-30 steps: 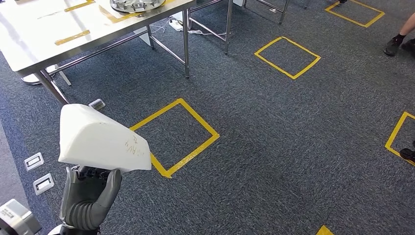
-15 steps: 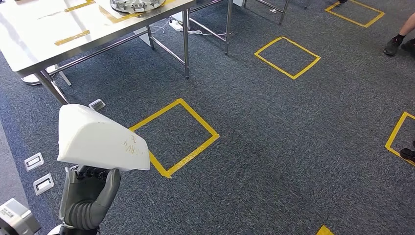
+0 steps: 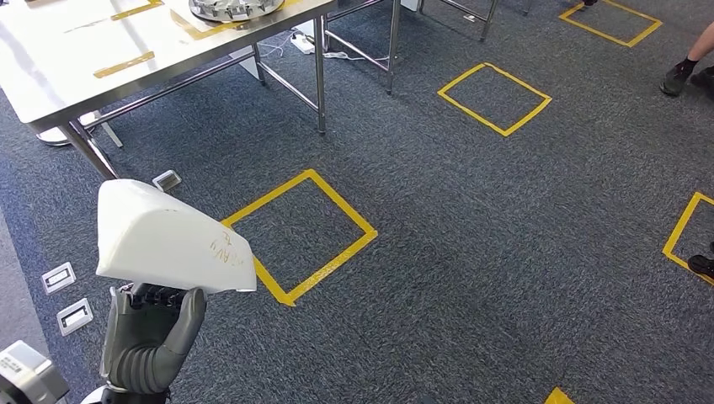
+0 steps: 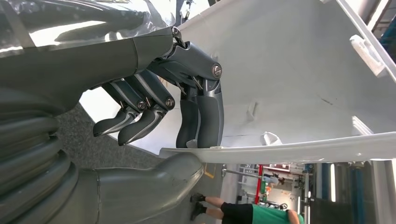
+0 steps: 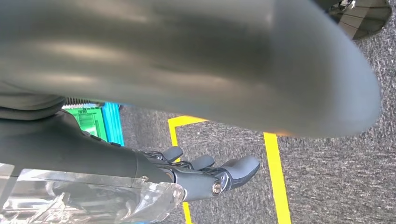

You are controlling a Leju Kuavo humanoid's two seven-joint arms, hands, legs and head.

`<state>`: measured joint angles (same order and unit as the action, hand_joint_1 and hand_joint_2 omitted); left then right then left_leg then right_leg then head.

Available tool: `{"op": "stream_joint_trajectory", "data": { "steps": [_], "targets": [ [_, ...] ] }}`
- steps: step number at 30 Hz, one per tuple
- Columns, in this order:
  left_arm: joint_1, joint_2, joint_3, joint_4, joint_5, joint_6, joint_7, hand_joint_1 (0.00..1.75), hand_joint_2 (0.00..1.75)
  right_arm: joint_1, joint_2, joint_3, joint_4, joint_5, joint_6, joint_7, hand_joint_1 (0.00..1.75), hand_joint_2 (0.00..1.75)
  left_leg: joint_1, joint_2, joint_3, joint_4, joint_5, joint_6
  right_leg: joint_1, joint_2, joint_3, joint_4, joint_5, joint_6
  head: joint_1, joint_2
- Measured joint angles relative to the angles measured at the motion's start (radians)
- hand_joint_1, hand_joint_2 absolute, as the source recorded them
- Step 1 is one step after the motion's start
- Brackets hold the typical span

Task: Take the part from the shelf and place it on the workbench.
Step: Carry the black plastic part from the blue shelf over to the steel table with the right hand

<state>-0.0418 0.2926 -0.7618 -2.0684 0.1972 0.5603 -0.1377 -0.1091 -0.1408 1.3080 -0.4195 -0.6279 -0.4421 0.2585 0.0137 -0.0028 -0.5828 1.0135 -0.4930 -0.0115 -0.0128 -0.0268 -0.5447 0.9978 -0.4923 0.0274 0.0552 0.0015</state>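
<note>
Carpeted floor (image 3: 471, 252); left hand (image 3: 151, 337) fingers (image 4: 205, 116) hold white part (image 3: 168, 240), right hand (image 5: 205, 175) fingers loosely spread

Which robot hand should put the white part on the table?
The left hand, probably. It already holds the white part, fingers and thumb pinching its edge, and the workbench stands ahead on that side. The right hand hangs low over the carpet, holding nothing.

Dark grey carpet (image 3: 471, 219) spreads below me, marked with yellow tape squares (image 3: 299, 236). Two metal floor sockets (image 3: 67, 295) sit near its edge. White cables (image 3: 316, 46) trail under the steel legs. A person's dark shoe (image 3: 678, 80) stands far right.
</note>
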Motion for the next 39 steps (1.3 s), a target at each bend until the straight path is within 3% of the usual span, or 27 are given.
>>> {"op": "stream_joint_trajectory", "data": {
  "steps": [4,9,11,13,14,15,16,18,19,20,24,26,28,29,30,31,34,36,39],
  "targets": [
    [0.001,0.001,0.0,0.0,0.0,0.001,0.0,1.75,1.75,0.0,0.0,0.0,-0.001,0.0,0.0,0.0,0.0,0.0,-0.002,0.0,0.0,0.003,-0.002,0.003,-0.002,0.0,0.001,-0.002,0.001,0.002,0.0,0.0],
    [0.002,0.008,0.0,-0.001,0.0,0.001,0.0,1.75,1.75,-0.002,0.002,0.0,-0.006,0.0,0.001,0.0,0.0,0.0,-0.002,0.0,0.011,-0.015,0.001,0.018,-0.007,0.003,0.003,0.002,-0.007,0.013,0.0,0.0],
    [0.002,0.009,0.0,-0.002,0.0,0.002,-0.001,1.75,1.75,-0.001,0.001,0.0,-0.007,0.0,0.001,0.0,0.0,0.0,0.005,0.001,0.025,-0.03,0.005,0.024,-0.008,0.013,-0.032,0.077,-0.047,0.014,0.002,0.0],
    [0.003,0.01,-0.001,-0.001,0.0,0.002,-0.001,1.75,1.75,0.001,0.001,0.0,-0.008,0.0,0.001,0.0,0.0,0.0,0.005,0.0,0.031,-0.032,0.001,0.026,-0.009,0.02,-0.104,0.212,-0.099,0.017,0.003,0.0],
    [0.004,0.01,-0.001,-0.001,0.0,0.002,-0.001,1.75,1.75,0.002,0.002,0.0,-0.009,0.0,0.002,0.0,0.0,0.0,0.006,-0.001,0.035,-0.031,-0.003,0.024,-0.01,0.02,-0.135,0.261,-0.107,0.019,0.003,0.0],
    [0.005,0.01,-0.001,0.0,0.0,0.002,-0.001,1.75,1.75,0.003,0.001,0.0,-0.009,0.0,0.002,0.0,0.0,0.0,0.007,-0.003,0.04,-0.031,-0.007,0.021,-0.012,0.02,-0.151,0.278,-0.097,0.021,0.003,0.0],
    [0.005,0.01,-0.001,0.0,0.0,0.002,-0.001,1.75,1.75,0.004,0.0,0.0,-0.009,0.0,0.002,0.0,0.0,0.0,0.01,-0.005,0.047,-0.029,-0.013,0.015,-0.014,0.02,-0.147,0.254,-0.067,0.023,0.003,0.0],
    [0.005,0.011,-0.001,0.0,0.0,0.002,-0.001,1.75,1.75,0.004,0.0,0.001,-0.009,0.0,0.002,0.0,0.0,0.0,0.016,-0.009,0.062,-0.022,-0.03,-0.001,-0.017,0.022,-0.097,0.133,0.01,0.029,0.003,0.0],
    [0.005,0.012,-0.001,0.0,0.0,0.002,-0.001,1.75,1.75,0.003,0.0,0.001,-0.01,0.0,0.002,0.001,0.0,0.0,0.018,-0.01,0.065,-0.015,-0.04,-0.01,-0.017,0.026,-0.072,0.077,0.03,0.028,0.004,0.0],
    [0.004,0.013,-0.001,0.0,0.0,0.002,0.0,1.75,1.75,0.004,0.002,0.001,-0.011,0.0,0.002,0.001,0.0,0.0,0.018,-0.011,0.067,-0.011,-0.046,-0.019,-0.016,0.029,-0.058,0.045,0.035,0.024,0.004,0.0],
    [0.004,0.014,-0.001,-0.001,0.0,0.002,-0.001,1.75,1.75,0.007,0.003,0.001,-0.013,0.0,0.003,0.005,0.0,0.0,0.02,-0.01,0.069,-0.006,-0.061,-0.04,-0.013,0.03,-0.052,0.038,0.014,-0.012,-0.001,0.0],
    [0.004,0.015,-0.001,-0.001,0.0,0.002,-0.001,1.75,1.75,0.006,0.002,0.001,-0.013,0.0,0.002,0.006,0.0,0.0,0.019,-0.007,0.039,0.061,-0.095,-0.043,-0.013,0.028,-0.041,0.034,0.008,-0.026,-0.006,0.0],
    [0.004,0.016,0.0,0.0,0.0,0.002,-0.001,1.75,1.75,0.006,0.002,0.001,-0.014,0.0,0.002,0.006,0.0,0.0,0.016,-0.006,-0.039,0.198,-0.141,-0.04,-0.007,0.027,-0.031,0.033,-0.001,-0.035,-0.011,0.0],
    [0.005,0.016,0.0,0.0,0.0,0.002,-0.001,1.75,1.75,0.006,0.002,0.001,-0.014,0.0,0.002,0.006,0.0,0.0,0.014,-0.006,-0.077,0.256,-0.15,-0.037,-0.003,0.026,-0.025,0.033,-0.006,-0.039,-0.012,0.0],
    [0.006,0.016,0.0,0.0,0.0,0.002,-0.001,1.75,1.75,0.007,0.002,0.001,-0.014,0.0,0.003,0.007,0.0,0.0,0.011,-0.006,-0.103,0.283,-0.141,-0.032,0.001,0.026,-0.018,0.033,-0.012,-0.041,-0.013,0.0],
    [0.006,0.016,0.0,0.0,0.0,0.002,-0.001,1.75,1.75,0.007,0.002,0.001,-0.014,0.0,0.003,0.007,0.0,0.0,0.007,-0.006,-0.11,0.27,-0.109,-0.024,0.006,0.027,-0.009,0.033,-0.019,-0.042,-0.013,0.0],
    [0.006,0.017,0.0,0.0,0.0,0.003,-0.001,1.75,1.75,0.007,0.003,0.001,-0.016,0.0,0.003,0.01,0.0,0.0,-0.014,-0.004,-0.062,0.113,0.013,0.015,0.014,0.028,0.023,0.03,-0.043,-0.041,-0.012,0.0],
    [0.005,0.019,-0.001,-0.001,-0.002,0.004,-0.001,1.75,1.75,0.005,0.006,0.002,-0.018,0.0,0.004,0.011,0.0,0.0,-0.027,-0.001,-0.041,0.055,0.026,0.034,0.012,0.027,0.03,0.026,-0.049,-0.032,-0.011,0.0],
    [0.004,0.022,-0.001,-0.002,-0.004,0.006,-0.001,1.75,1.75,0.004,0.007,0.002,-0.019,0.0,0.006,0.013,0.0,0.0,-0.029,-0.002,-0.018,0.009,0.009,0.043,0.01,0.022,0.03,0.03,-0.048,-0.017,-0.014,0.0]
  ]
}}
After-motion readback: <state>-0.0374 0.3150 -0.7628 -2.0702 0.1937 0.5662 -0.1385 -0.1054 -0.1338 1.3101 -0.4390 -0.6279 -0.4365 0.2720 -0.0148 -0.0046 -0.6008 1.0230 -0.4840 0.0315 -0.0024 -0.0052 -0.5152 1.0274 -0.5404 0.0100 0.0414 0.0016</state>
